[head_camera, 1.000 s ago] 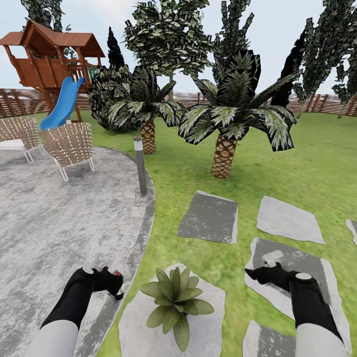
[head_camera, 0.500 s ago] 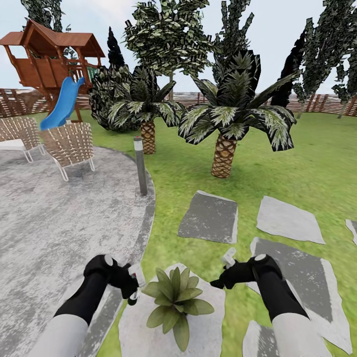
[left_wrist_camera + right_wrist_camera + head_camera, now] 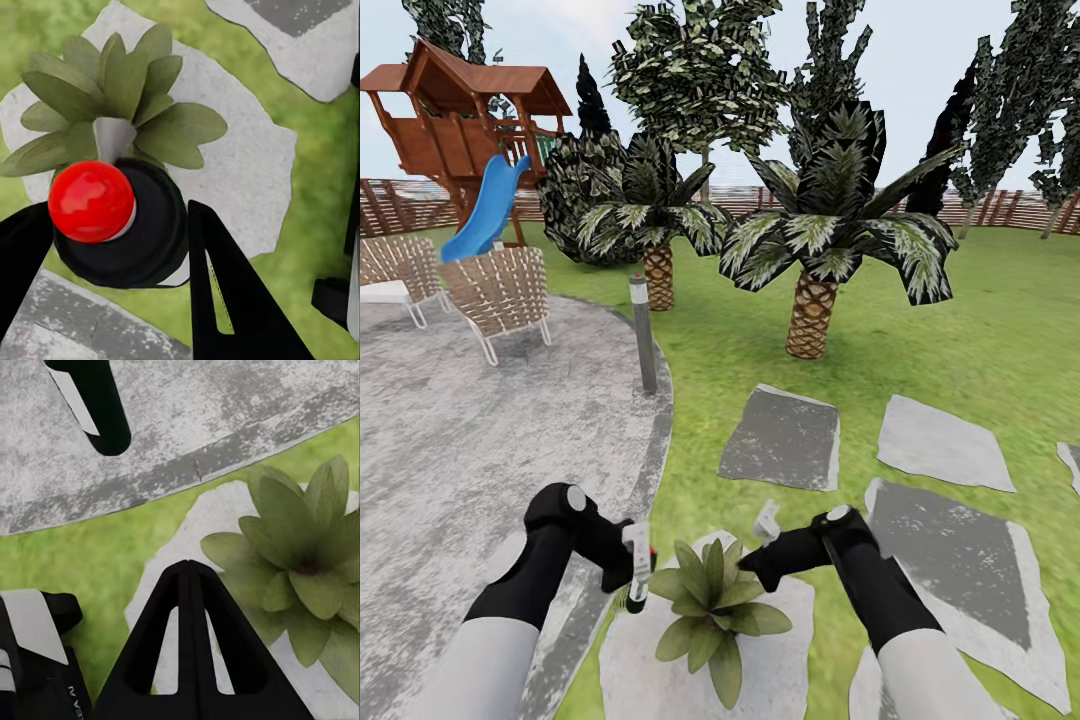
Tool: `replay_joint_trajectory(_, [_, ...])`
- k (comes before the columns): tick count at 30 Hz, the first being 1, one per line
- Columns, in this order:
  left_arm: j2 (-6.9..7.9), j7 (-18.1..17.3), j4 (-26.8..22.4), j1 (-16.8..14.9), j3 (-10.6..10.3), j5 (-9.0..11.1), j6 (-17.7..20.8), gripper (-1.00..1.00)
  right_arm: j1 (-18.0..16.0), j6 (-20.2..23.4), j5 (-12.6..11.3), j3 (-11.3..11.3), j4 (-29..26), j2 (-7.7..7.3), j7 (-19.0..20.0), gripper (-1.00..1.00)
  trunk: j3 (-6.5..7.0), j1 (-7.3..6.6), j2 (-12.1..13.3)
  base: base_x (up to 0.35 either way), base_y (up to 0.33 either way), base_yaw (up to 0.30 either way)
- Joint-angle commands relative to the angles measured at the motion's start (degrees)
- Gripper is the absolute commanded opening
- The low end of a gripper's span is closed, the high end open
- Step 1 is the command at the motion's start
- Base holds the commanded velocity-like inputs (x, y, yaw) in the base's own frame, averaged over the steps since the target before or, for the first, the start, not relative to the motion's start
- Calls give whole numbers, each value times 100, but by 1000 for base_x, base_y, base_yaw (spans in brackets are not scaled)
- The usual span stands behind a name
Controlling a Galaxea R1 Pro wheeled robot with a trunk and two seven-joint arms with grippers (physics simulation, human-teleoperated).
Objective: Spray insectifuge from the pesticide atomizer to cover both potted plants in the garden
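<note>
Dark green pesticide atomizer (image 3: 637, 566) clamped in left end effector (image 3: 628, 568), just beside potted plant (image 3: 712, 605); right end effector (image 3: 758, 570) closed, empty.

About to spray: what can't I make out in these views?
- Pot of the plant: head view, under its own leaves; left wrist view, behind the atomizer.
- Atomizer's nozzle and trigger: left wrist view, behind its dark base; head view, too small beside the left claw.
- Right claw touching the leaves or not: head view, its tip merges with them.
</note>
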Motion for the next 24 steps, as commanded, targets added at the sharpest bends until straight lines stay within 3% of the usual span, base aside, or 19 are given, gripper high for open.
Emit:
replay_joint_trajectory(1, [-30, -38, -1, -6, -29, 5, 59, -100, -2, 54, 25, 10, -14, 19, 31, -100, -6, -1, -3, 0, 0, 0])
replay_joint_trajectory(4, [-145, -39, 9, -4, -263, 34, 59, -100, -2, 63, -12, 317, -165, 34, 32, -100, -6, -1, -3, 0, 0, 0])
replay_joint_trajectory(6, [-200, -39, 16, -4, -396, 37, 63, -100, -3, 81, -178, 476, -242, 35, 29, -100, -6, -1, -3, 0, 0, 0])
replay_joint_trajectory(9, [-227, -46, 25, -4, -626, 35, 76, -100, -2, 190, -451, 545, -516, 36, 31, -100, -6, -1, -3, 0, 0, 0])
replay_joint_trajectory(11, [-234, -47, 64, -4, -738, 31, 81, -100, -1, 557, -523, 565, -847, 36, 32, -100, -6, -1, -3, 0, 0, 0])
replay_joint_trajectory(14, [-245, -48, 175, -4, -779, 30, 83, -100, -1, 768, -547, 572, -1104, 36, 32, -100, -6, -1, -3, 0, 0, 0])
replay_joint_trajectory(24, [-352, -40, 206, -4, -911, 35, 83, -100, -1, 794, -551, 573, -1139, 36, 32, -100, -6, -1, -3, 0, 0, 0])
